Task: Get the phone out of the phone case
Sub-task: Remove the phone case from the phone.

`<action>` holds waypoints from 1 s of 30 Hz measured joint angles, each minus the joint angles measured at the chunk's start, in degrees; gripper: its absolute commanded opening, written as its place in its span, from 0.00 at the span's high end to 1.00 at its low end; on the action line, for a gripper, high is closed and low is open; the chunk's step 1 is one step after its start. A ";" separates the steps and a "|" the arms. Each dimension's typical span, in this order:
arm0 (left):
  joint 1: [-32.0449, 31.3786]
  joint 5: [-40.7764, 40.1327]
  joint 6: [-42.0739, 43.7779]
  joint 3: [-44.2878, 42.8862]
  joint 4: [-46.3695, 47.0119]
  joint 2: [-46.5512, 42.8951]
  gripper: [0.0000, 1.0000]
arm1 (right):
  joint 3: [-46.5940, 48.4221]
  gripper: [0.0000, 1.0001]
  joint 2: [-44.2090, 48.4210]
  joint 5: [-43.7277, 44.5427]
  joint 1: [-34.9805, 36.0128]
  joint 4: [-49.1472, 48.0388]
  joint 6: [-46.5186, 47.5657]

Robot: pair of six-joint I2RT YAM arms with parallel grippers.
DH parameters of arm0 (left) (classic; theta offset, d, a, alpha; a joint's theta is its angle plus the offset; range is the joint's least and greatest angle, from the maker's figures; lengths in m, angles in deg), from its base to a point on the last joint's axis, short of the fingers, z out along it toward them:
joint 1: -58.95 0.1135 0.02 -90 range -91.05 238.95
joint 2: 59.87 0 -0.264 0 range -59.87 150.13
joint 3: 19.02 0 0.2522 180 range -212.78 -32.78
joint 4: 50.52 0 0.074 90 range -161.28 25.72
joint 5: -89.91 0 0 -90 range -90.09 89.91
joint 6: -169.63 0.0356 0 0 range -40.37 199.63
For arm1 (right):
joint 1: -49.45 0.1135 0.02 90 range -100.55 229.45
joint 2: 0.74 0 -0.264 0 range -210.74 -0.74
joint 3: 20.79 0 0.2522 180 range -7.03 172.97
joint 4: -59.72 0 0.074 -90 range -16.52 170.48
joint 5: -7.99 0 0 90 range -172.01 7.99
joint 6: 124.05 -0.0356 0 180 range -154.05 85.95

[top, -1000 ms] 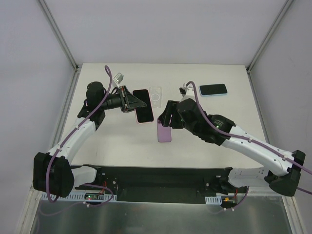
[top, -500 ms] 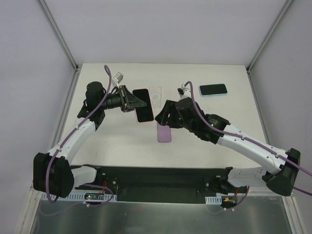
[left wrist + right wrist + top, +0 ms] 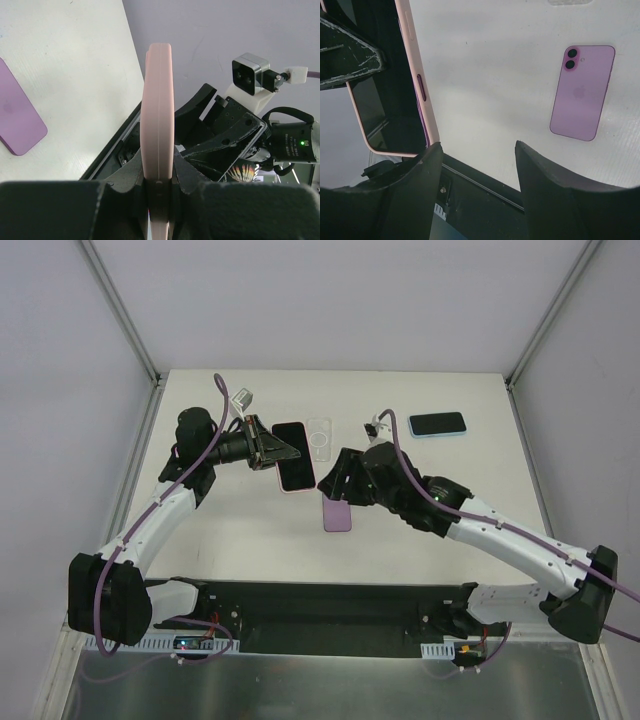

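Holding mid-frame in the top view: bare table [image 3: 240,530] at lower left, a purple phone [image 3: 338,512] lying flat just below my right gripper [image 3: 330,483]. The pink phone case [image 3: 297,490] has its dark-screened phone [image 3: 292,455] seated inside. My left gripper [image 3: 270,447] is clamped on the case's edge. Right jaws stand parted beside its lower corner; contact unclear. A clear case [image 3: 319,437] and a blue-cased phone [image 3: 437,424] lie further up.

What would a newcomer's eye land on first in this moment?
The pink-cased phone, screen up, clamped in the left gripper near the table's middle, with the open right gripper close beside it. Then the purple phone, lying face down just nearer the arms' bases.
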 measured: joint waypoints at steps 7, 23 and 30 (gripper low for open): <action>0.00 0.00 0.00 0.00 0.00 0.00 1.00 | -0.02 0.38 1.97 0.02 0.00 0.02 0.07; 0.00 0.00 -0.04 0.00 0.00 0.00 1.00 | 0.00 0.38 0.31 -1.11 -0.02 0.00 0.20; 0.00 0.00 -0.02 0.00 0.02 0.00 1.00 | 0.02 0.38 0.31 -1.18 -0.02 0.00 0.26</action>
